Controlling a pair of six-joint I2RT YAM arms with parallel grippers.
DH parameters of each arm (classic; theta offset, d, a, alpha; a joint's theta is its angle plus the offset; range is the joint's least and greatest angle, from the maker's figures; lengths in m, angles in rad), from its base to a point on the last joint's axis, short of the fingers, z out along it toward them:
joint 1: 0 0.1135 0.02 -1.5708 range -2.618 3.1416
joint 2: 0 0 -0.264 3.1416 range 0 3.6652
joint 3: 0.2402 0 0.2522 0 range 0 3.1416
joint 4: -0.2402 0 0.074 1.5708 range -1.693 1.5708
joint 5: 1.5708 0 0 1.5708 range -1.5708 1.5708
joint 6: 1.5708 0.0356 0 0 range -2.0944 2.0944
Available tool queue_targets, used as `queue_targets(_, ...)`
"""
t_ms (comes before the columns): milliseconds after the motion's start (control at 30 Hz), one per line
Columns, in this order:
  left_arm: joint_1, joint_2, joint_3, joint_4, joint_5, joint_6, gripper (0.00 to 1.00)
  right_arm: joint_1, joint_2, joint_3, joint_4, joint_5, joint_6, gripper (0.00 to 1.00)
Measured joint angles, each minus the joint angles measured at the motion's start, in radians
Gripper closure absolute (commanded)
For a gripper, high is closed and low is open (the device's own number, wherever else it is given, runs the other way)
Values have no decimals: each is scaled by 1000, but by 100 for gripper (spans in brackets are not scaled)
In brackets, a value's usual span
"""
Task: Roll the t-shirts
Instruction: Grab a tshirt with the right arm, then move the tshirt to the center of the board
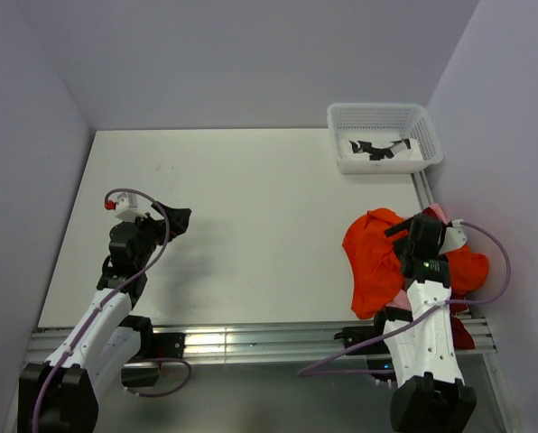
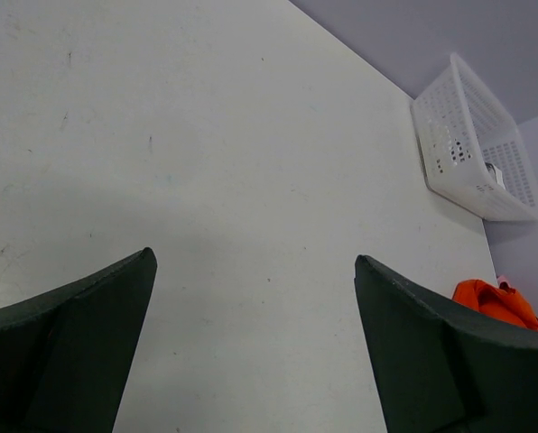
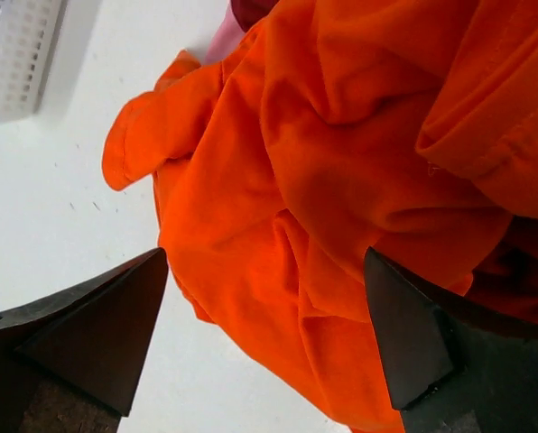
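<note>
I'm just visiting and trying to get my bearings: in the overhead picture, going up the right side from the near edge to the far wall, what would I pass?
Right arm's base → orange t-shirt, crumpled on the table → white basket at the far corner.

Soft cloth t-shirts: 3. One bright orange t-shirt [image 1: 373,262], one dark red t-shirt [image 1: 462,334], one pale pink t-shirt [image 3: 224,43]. White plastic mesh basket [image 1: 377,108]: 1.

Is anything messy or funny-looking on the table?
Yes. The orange t-shirt lies crumpled in a heap by the table's right edge, on top of a dark red shirt and a pink shirt. Nothing looks spilled or broken.
</note>
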Motion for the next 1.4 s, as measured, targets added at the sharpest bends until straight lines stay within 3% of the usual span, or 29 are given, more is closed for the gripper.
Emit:
queue_targets(267, 0, 3, 0, -4, 0, -3, 3, 5, 16, -58, 6, 62, 74, 7)
queue_targets(300, 0, 3, 0, -5, 0, -3, 4, 5, 29, -68, 11, 64, 82, 11)
queue_targets(433, 0, 12, 0, -9, 0, -3, 4, 5, 74, -109, 45, 69, 103, 51)
queue_targets(467, 0, 14, 0, -10, 0, -3, 4, 5, 76, -116, 54, 69, 104, 75)
queue_targets(500, 0, 16, 0, -10, 0, -3, 5, 5, 76, -120, 62, 65, 100, 88)
queue_targets(533, 0, 19, 0, -10, 0, -3, 5, 5, 76, -121, 70, 58, 98, 98)
queue_targets(567, 0, 23, 0, -11, 0, -3, 5, 5, 76, -119, 80, 53, 101, 100)
queue_targets(700, 0, 36, 5, -10, 0, -6, 5, 16, 76, -52, 66, 38, 97, 100)
queue_targets(900, 0, 49, 10, -10, 0, -9, 6, 83, 80, 236, 76, -67, 63, 100)
queue_targets(1100, 0, 51, 11, -11, -3, -8, 6, 281, 193, 602, 86, -119, 52, 100)
queue_targets(1300, 0, 51, 11, -11, -7, -8, 7, 357, 222, 651, 126, -212, 60, 100)
queue_targets(1400, 0, 58, 13, -12, -7, -8, 7, 410, 332, 801, 105, -291, 48, 100)
